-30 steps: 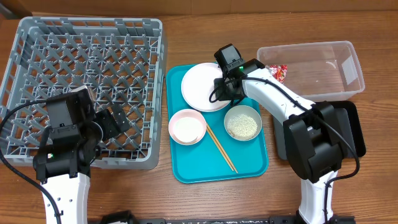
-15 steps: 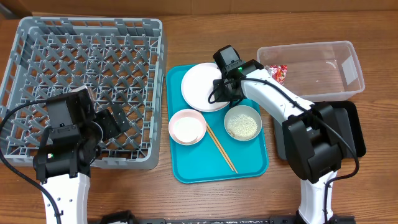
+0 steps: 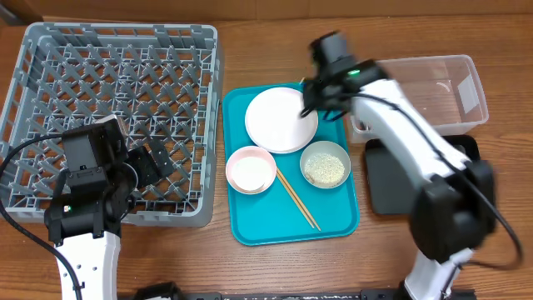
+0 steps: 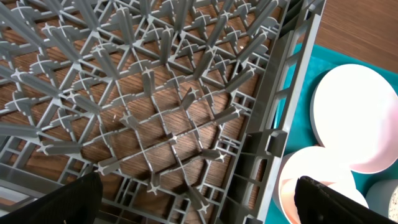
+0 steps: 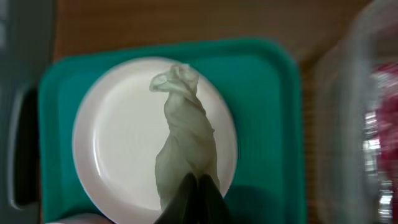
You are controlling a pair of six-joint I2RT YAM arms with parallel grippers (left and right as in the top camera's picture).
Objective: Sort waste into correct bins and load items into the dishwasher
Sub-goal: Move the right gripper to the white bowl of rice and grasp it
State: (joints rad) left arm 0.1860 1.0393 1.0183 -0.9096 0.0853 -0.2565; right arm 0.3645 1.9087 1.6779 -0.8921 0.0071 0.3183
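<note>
My right gripper [image 5: 198, 186] is shut on a crumpled white paper napkin [image 5: 183, 137] and holds it above the round white plate [image 5: 106, 143] on the teal tray. In the overhead view the right gripper [image 3: 315, 93] is blurred, between the plate [image 3: 279, 121] and the clear tub [image 3: 437, 92]. A red wrapper [image 5: 379, 124] shows as a blur inside the tub. The pink bowl [image 3: 251, 169], the grey-white bowl holding rice [image 3: 325, 164] and the chopsticks [image 3: 296, 198] lie on the tray. My left gripper [image 4: 199, 208] is open and empty over the grey rack [image 3: 117, 50]. No cup is in view.
The teal tray [image 3: 250, 225] sits between the rack and the black tray [image 3: 391, 183]. The black tray lies in front of the clear tub, partly under my right arm. The rack's right wall [image 4: 273, 118] stands close to the pink bowl [image 4: 298, 180].
My right gripper rose off the plate with the napkin and swung back and right, toward the clear tub. The left arm has not moved.
</note>
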